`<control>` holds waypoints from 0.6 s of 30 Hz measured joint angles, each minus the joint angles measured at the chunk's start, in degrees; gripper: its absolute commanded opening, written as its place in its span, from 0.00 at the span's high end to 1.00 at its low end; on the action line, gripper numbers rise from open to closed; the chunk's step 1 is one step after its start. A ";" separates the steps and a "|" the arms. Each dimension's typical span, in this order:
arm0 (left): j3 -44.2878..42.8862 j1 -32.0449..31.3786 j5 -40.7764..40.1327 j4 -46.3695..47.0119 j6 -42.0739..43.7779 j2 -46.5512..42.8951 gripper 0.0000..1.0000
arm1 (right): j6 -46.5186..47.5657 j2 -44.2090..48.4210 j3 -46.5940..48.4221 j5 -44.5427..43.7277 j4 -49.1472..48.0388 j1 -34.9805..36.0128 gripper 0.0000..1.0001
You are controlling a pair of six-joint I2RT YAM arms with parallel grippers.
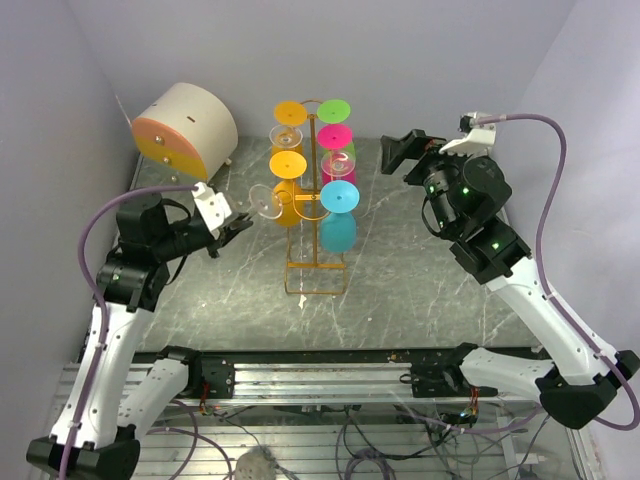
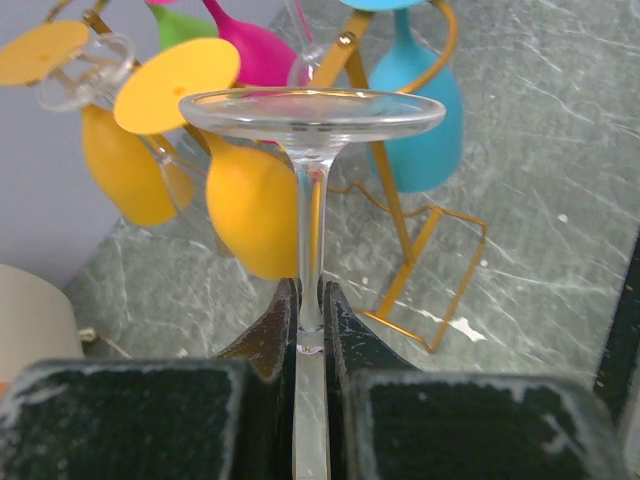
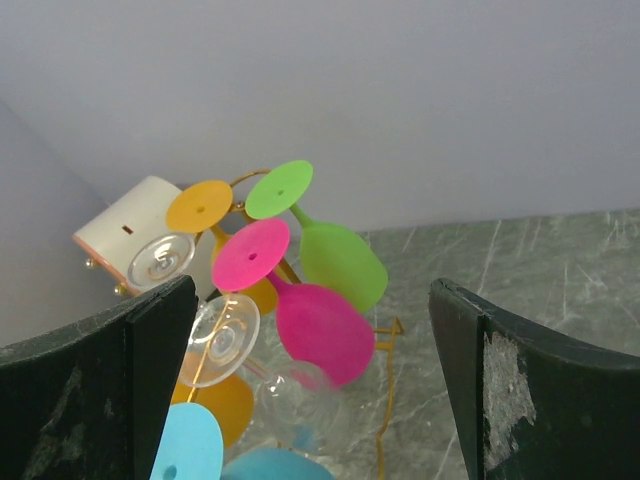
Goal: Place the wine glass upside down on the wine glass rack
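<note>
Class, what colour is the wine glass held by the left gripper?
Clear, colourless wine glass; the left wrist view shows it best.

Robot lab corner, plain pale purple walls [image 1: 420,50] close around a grey stone-look table [image 1: 400,290], two white and black robot arms [image 1: 100,345] on a silver metal rail [image 1: 320,372], loose wires [image 1: 375,440] underneath.

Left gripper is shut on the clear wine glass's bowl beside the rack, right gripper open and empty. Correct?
Not quite: the left gripper is shut on the clear wine glass by its stem, not its bowl, as the left wrist view shows. The right gripper is open and empty.
</note>
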State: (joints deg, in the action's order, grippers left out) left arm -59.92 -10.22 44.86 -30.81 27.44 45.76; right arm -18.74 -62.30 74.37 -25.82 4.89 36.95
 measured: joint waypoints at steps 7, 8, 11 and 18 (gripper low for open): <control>4.72 0.09 0.31 13.99 -2.99 2.36 0.93 | -0.79 0.57 -0.48 1.97 2.19 -0.46 0.00; 5.31 0.11 0.37 15.45 -3.45 2.58 0.93 | -0.79 0.52 -0.46 2.40 2.45 -0.50 0.00; 5.99 0.22 0.70 19.32 -4.31 3.52 0.93 | -0.90 -0.22 -0.11 3.48 3.43 -0.61 0.00; 7.39 0.28 1.03 26.97 -6.36 5.49 0.93 | -1.53 -1.46 0.22 5.07 3.87 -0.63 0.00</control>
State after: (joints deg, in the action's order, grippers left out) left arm -52.53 -9.93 45.89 -3.84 21.08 51.24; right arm -20.27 -63.77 74.59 -20.75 8.75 36.32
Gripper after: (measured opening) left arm 0.135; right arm 0.997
